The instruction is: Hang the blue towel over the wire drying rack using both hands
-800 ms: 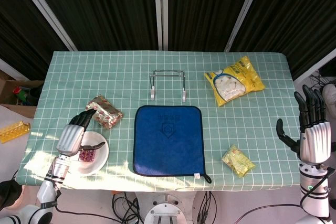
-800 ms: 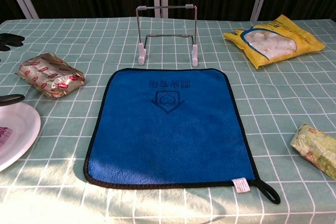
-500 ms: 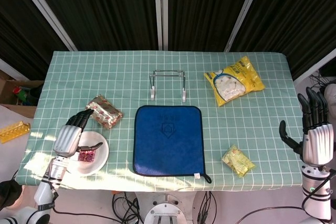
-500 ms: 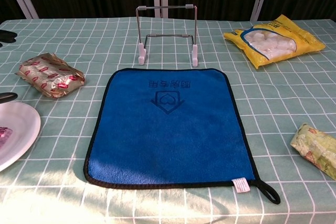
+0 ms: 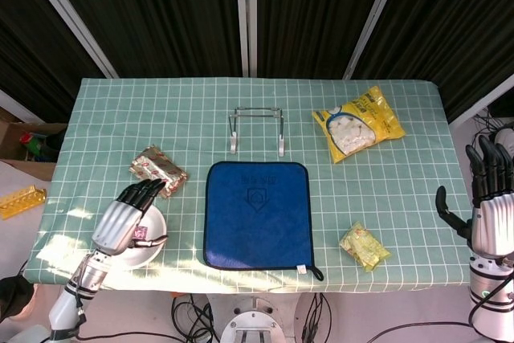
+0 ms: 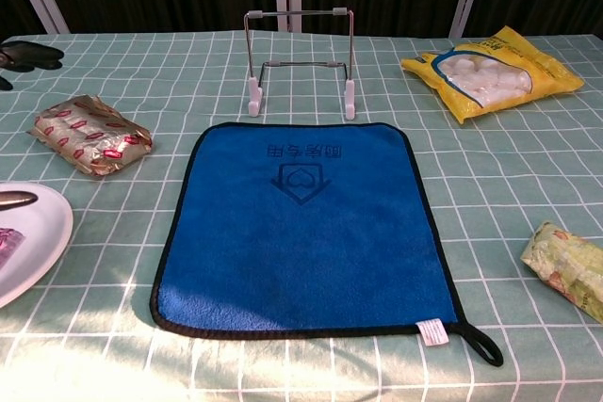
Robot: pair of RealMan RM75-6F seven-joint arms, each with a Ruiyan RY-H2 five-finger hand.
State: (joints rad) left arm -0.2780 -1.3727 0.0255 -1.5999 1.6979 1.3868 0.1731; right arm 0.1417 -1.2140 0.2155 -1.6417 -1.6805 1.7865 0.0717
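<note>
- Tabletop (image 5: 104,110): covered with a green cloth printed in a white grid; it carries every item below.
- Blue towel (image 5: 256,214): lies flat at the near centre of the tabletop, black-edged, with a hanging loop (image 6: 487,347) at its near right corner and a white tag beside it. No robot hand touches it.
- Yellow snack bag (image 5: 358,123): far right of the tabletop, with white pieces showing through its clear window.
- Left robot hand (image 5: 128,216): hovers over the plate at the near left, fingers extended and slightly apart, holding nothing.
- Right robot hand (image 5: 491,206): upright off the right edge of the tabletop, fingers straight and spread, thumb out to the side, holding nothing.
- Wire drying rack (image 5: 257,128): stands upright just behind the towel's far edge, on white feet, bare of cloth.
- White plate (image 6: 38,237): near left edge, partly under the left robot hand; a small pink-wrapped item lies on it.
- Foil snack packet (image 6: 89,135): red-patterned, left of the towel, behind the plate.
- Green snack packet (image 5: 364,246): small, near right, just right of the towel.
</note>
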